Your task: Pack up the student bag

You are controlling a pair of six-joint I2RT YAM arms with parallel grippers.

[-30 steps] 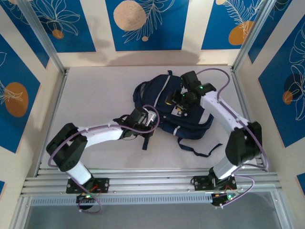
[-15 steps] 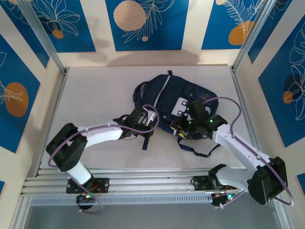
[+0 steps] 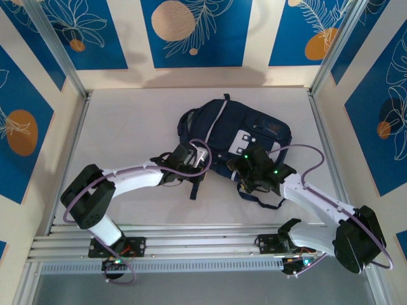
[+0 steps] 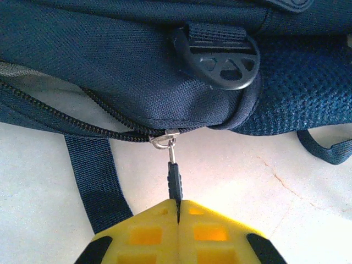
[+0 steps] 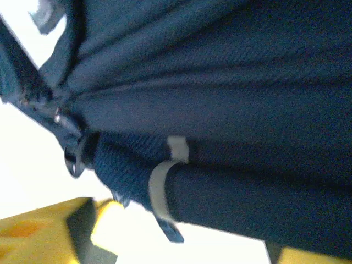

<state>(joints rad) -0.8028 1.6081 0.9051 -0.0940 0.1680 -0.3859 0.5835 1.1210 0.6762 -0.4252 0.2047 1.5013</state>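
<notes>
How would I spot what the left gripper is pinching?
Find the navy student bag. At its edge by the left gripper, the zip ends in the zipper pull: a slim dark tab on a silver ring, unlike the round black buckle nearby.

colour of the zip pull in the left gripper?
Black pull tab hanging from a silver metal slider; best seen in the left wrist view.

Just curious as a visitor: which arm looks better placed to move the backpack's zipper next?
Probably left: the left gripper is shut on the zip pull of the student bag, while the right gripper stands open at the bag's near side.
</notes>
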